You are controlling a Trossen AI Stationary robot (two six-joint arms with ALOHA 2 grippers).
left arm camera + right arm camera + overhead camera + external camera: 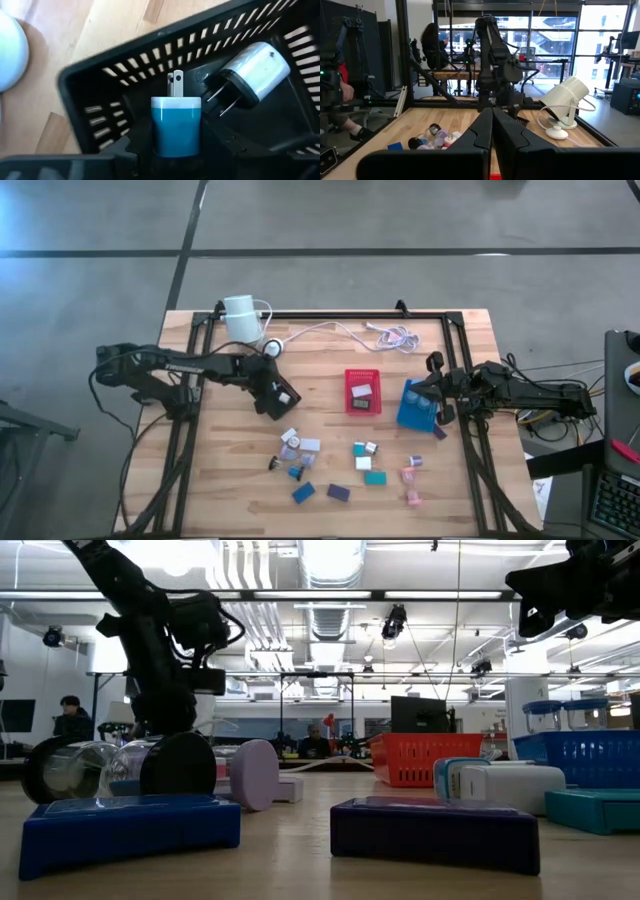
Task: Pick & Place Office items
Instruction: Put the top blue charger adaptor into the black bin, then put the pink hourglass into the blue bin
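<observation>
The left gripper (176, 150) held a teal plug block (176, 131) just over the black tray (100, 107), apparently to drop it beside the white plug (252, 70), while the right gripper (491, 131) waited pinched empty above the blue tray (412, 404) near the bench's right edge.

Three small trays are counted: one black (100, 120), one red (363, 391), one blue (417, 404). Two chargers are seen in the black tray: one blue (176, 125), one white (252, 70).
</observation>
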